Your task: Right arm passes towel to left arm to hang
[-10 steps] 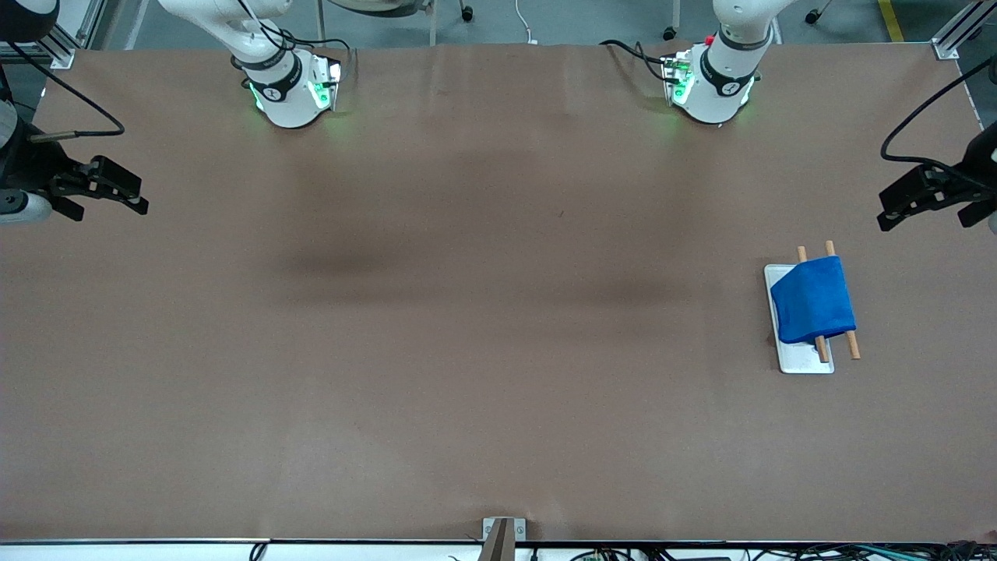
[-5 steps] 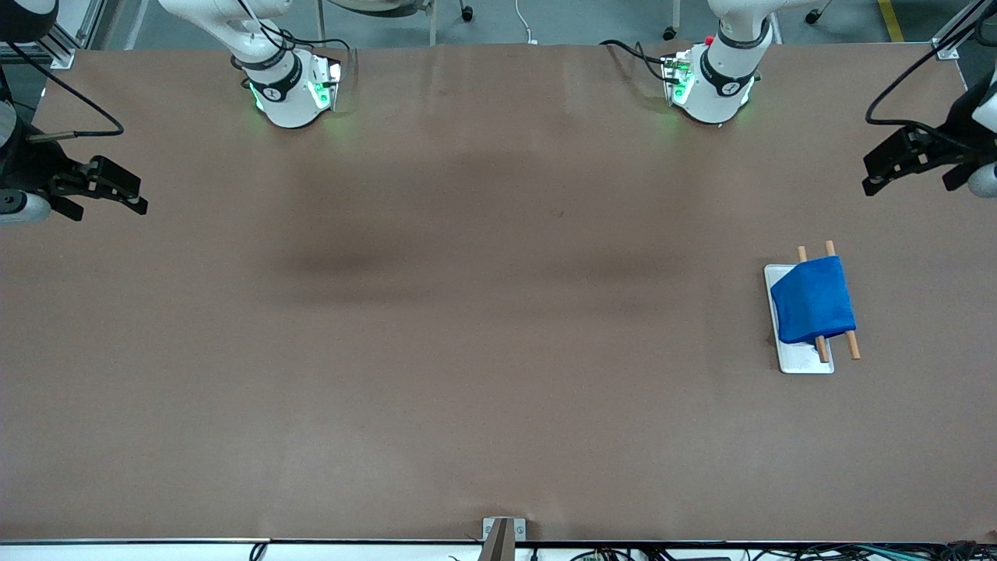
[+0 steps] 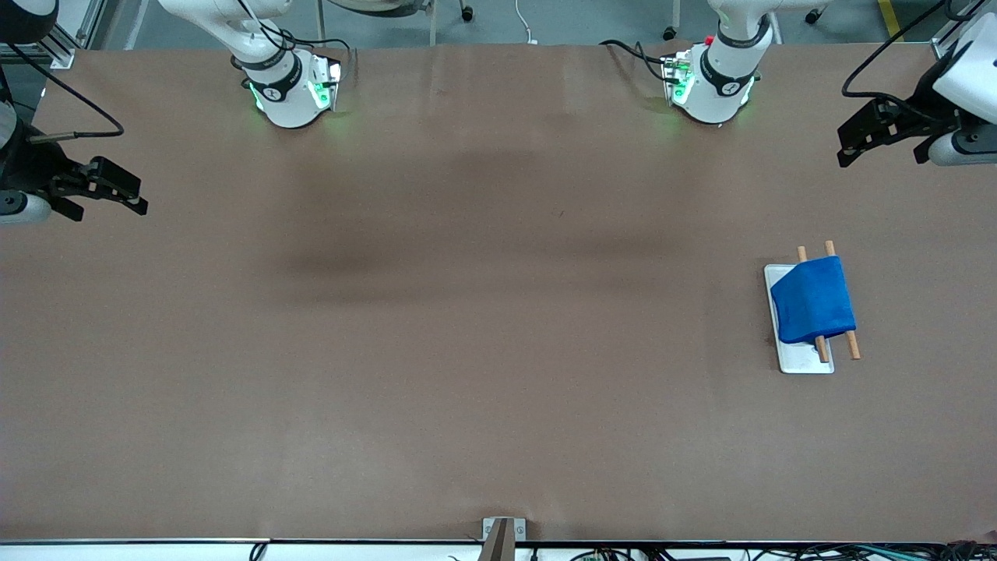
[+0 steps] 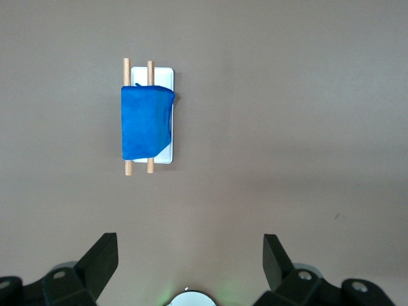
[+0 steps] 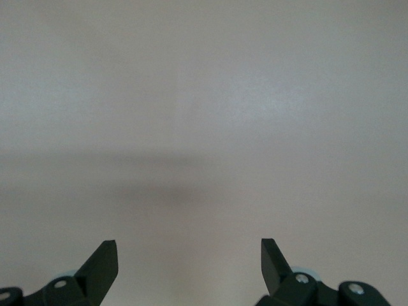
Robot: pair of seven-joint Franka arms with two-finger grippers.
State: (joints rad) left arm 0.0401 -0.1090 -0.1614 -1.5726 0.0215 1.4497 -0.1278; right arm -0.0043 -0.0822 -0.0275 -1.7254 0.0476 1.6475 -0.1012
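A bright blue towel lay draped over two thin wooden rods that stood above a small white base plate, toward the left arm's end of the brown table. The cloth covered the middle of both rods, so only their ends showed, and it hid most of the plate too. How the rods were fixed to the plate could not be made out in either view. The towel's corner loop showed as a small blue tab at its edge in the left wrist view.

The left gripper hung in the air over the table's edge at the left arm's end, its fingers spread wide and holding nothing. The front view cut off much of that arm at the frame's border. The left wrist view showed what the front view could not: both dark fingertips well apart, with the towel, the rods and the plate in plain sight past them, not touched by the gripper.

The right gripper waited over the table's edge at the right arm's end, well apart from the towel, its arm largely cut off by the frame. Its fingers were also spread and empty. The right wrist view showed only the two fingertips and bare table, with no towel in it.
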